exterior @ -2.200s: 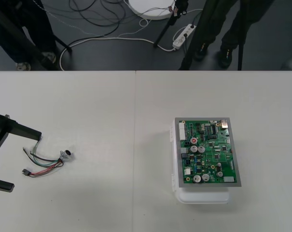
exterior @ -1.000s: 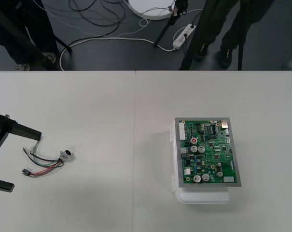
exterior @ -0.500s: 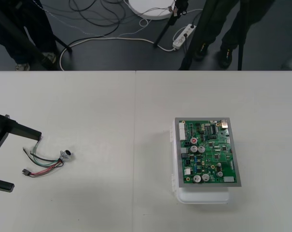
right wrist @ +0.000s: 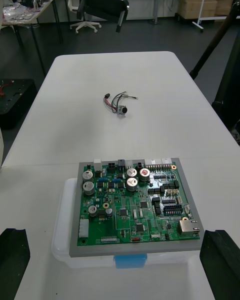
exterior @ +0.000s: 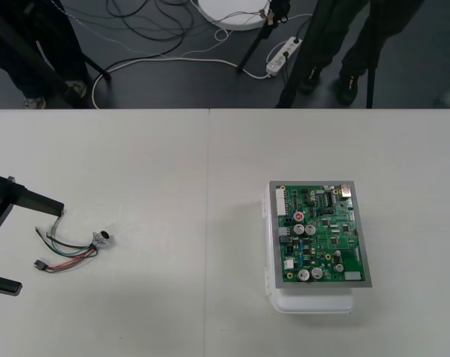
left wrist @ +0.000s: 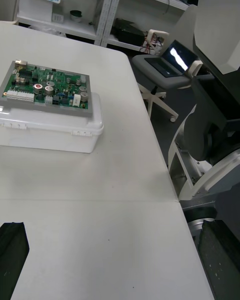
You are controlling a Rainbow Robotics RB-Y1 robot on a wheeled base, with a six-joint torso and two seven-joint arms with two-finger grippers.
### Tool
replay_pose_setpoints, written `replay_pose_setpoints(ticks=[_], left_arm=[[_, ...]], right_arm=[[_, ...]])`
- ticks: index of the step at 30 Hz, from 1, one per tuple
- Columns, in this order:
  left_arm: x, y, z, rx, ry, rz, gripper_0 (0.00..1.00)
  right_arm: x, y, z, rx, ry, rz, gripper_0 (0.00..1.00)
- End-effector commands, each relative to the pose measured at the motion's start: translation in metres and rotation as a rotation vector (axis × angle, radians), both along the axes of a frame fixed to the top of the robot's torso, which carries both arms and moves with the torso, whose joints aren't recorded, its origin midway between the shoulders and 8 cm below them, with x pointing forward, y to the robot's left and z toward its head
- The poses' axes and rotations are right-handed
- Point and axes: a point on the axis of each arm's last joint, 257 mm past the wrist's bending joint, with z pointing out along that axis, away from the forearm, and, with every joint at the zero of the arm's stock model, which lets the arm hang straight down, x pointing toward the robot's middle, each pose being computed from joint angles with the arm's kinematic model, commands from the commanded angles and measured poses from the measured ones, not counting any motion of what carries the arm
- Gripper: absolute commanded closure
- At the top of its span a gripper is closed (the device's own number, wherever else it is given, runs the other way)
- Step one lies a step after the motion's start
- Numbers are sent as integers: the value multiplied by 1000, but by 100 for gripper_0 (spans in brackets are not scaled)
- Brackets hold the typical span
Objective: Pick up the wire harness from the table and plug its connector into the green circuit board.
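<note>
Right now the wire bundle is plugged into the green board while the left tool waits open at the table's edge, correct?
No. The front view shows the wire harness lying loose on the table, far from the green circuit board, not plugged in. The left tool does wait open at the table's edge, beside the harness.

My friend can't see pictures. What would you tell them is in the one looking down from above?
A small wire harness lies loose on the left of a light table, at the open black fingers of the left gripper. Off to its right, apart from it, a green circuit board sits on a white base.
</note>
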Motion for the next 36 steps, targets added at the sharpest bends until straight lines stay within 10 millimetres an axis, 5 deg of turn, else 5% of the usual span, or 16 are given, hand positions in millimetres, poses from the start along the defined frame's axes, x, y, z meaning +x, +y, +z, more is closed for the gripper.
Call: replay_pose_setpoints(ticks=[1,21,22,27,36], left_arm=[[5,4,3,-2,16,45,0],[5,4,3,-2,16,45,0],[2,5,-13,-20,63,68,0],[4,8,-17,-33,76,83,0],[14,19,-24,18,38,81,0]], right_arm=[[-9,2,-1,-22,3,37,0],[-9,2,-1,-22,3,37,0],[-9,2,-1,-22,3,37,0],[-18,8,-21,13,56,35,0],[-18,12,-20,14,41,48,0]])
